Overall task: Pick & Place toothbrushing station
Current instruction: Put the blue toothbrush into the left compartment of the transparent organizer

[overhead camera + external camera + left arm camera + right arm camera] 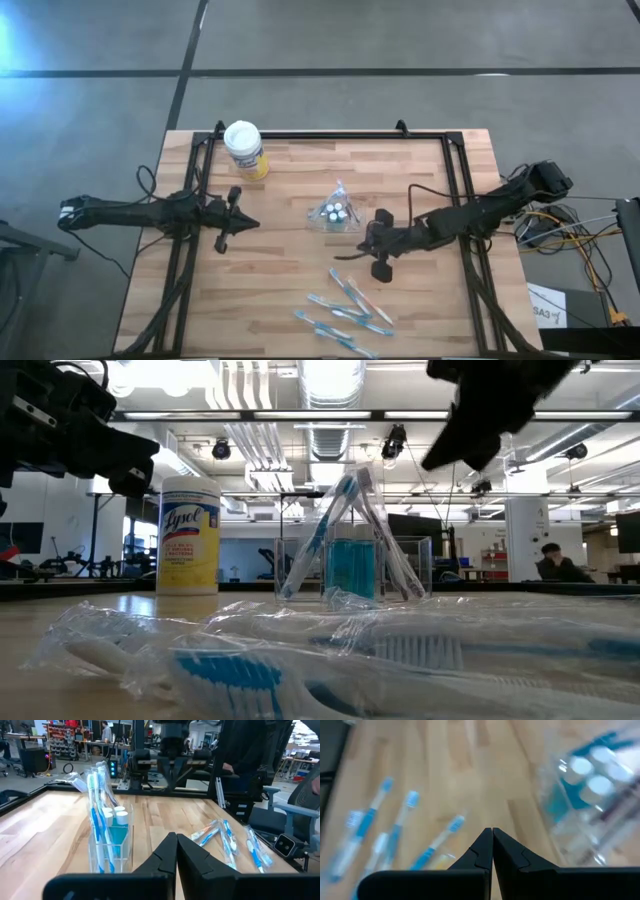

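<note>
Looking first at the right gripper, we find its two dark fingers pressed together with nothing between them; it hangs above the wooden table, between the clear holder and the loose toothbrushes. In the right wrist view the wrapped toothbrushes lie flat on the wood to one side and the holder, with white round-topped tubes in it, stands to the other. We note the left gripper is likewise closed and empty, held over the table's left half, well apart from the holder and pointing toward it. Its wrist view shows the holder upright, with several blue-and-white toothbrushes leaning in it and white tubes beside them. From table height we see wrapped toothbrushes lying nearest the camera, the holder behind them with brushes crossing above it. A yellow canister with a white lid stands near the table's far edge, left of the holder and apart from it.
</note>
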Available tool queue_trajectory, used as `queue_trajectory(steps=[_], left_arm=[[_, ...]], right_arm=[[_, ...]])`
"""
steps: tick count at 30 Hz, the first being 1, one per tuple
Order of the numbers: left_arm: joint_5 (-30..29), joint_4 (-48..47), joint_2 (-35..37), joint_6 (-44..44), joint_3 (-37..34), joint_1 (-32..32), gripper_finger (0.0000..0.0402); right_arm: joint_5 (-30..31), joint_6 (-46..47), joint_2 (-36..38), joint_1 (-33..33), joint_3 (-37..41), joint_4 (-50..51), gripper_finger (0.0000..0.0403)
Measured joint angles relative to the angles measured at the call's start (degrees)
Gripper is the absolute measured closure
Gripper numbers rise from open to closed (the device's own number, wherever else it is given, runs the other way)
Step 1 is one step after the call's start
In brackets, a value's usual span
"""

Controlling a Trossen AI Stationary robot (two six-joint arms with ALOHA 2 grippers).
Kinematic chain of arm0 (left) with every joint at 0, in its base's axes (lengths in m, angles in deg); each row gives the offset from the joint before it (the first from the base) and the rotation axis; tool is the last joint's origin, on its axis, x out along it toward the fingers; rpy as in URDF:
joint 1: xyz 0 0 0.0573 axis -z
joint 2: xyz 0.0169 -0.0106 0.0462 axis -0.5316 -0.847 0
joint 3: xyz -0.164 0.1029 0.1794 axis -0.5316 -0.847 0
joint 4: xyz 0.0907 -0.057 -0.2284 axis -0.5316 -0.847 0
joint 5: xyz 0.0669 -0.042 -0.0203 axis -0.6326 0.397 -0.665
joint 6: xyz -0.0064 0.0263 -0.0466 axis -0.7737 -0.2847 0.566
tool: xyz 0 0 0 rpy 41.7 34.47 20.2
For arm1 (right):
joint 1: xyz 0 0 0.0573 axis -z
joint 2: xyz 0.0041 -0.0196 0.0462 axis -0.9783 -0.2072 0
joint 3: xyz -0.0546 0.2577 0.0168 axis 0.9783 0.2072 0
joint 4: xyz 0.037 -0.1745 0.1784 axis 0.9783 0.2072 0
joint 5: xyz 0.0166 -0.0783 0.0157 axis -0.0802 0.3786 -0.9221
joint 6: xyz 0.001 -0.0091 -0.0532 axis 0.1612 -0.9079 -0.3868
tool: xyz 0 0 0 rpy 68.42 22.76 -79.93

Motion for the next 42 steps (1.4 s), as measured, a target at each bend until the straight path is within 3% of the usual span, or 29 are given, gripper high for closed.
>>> queue_trajectory(steps=[4, 14, 23, 29, 34, 42], left_arm=[[0.01, -0.02, 0.04, 0.99, 0.00, 0.02, 0.0384], [-0.05, 1.01, 0.04, 3.62, -0.02, 0.02, 0.0391], [-0.16, 1.10, 0.00, 4.45, -0.03, 0.02, 0.0388], [-0.16, 1.01, -0.02, 4.77, -0.04, 0.02, 0.0385], [-0.16, 0.88, -0.02, 4.81, -0.04, 0.02, 0.0391], [-0.20, 0.84, -0.04, 5.14, -0.04, 0.02, 0.0393]], right_arm=[[-6.24, -1.75, -2.98, -0.39, -3.83, 0.20, 0.0394], [-7.76, 3.00, -18.53, -1.31, -18.58, 7.77, 0.0386], [-5.81, 1.63, -37.76, -1.21, -38.34, 27.94, 0.0280], [-7.62, 4.77, -43.99, -1.42, -47.55, 37.54, 0.0217], [-10.28, 7.79, -44.96, -1.27, -49.42, 39.64, 0.0197], [-10.82, 12.16, -45.28, -1.32, -47.98, 38.54, 0.0197]])
